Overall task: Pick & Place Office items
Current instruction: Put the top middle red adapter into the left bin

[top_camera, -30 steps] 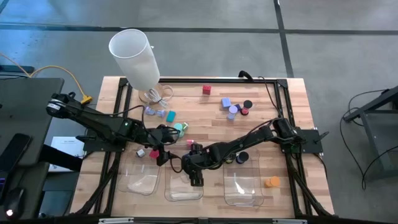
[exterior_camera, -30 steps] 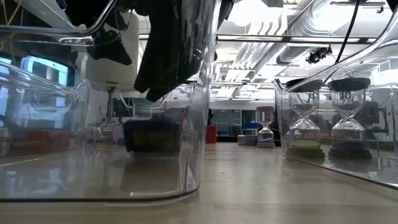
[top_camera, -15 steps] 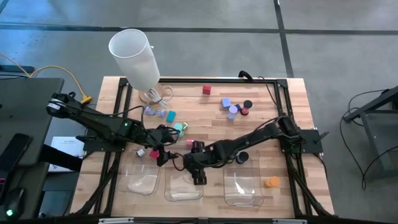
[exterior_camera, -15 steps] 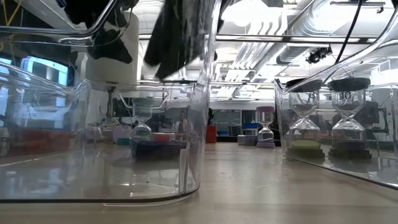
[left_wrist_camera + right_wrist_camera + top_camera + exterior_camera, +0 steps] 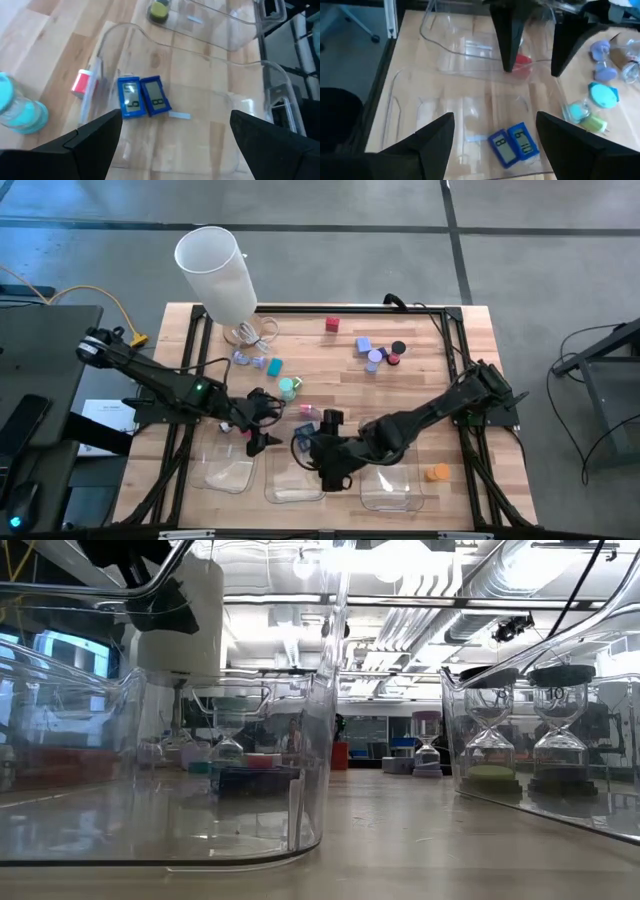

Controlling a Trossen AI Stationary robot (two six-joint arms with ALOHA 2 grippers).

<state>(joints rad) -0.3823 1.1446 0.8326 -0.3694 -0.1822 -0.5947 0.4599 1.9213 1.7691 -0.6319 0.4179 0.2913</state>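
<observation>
Two blue blocks (image 5: pixel 144 96) lie side by side on the floor of the middle clear tray (image 5: pixel 295 478); they also show in the right wrist view (image 5: pixel 514 143) and the low view (image 5: pixel 250 776). My right gripper (image 5: pixel 328 468) hangs open above this tray (image 5: pixel 495 116), holding nothing. My left gripper (image 5: pixel 262 420) stands open at the tray's far left corner (image 5: pixel 175 114), also holding nothing. A red piece (image 5: pixel 82 82) lies on the table just outside the tray. More office items lie farther back: teal pieces (image 5: pixel 275 366), purple and black caps (image 5: pixel 378 355), a red cube (image 5: pixel 332 325).
A left tray (image 5: pixel 228 470) and a right tray (image 5: pixel 390 480) flank the middle one along the near edge. Two small sand timers (image 5: pixel 525 740) stand in the right tray. An orange piece (image 5: pixel 437 472) lies near the right edge. A tall white cylinder (image 5: pixel 215 265) stands at the far left.
My right gripper has risen out of the middle tray and drawn a little toward the table's near right. The blue blocks it hung over stay on the tray's floor.
</observation>
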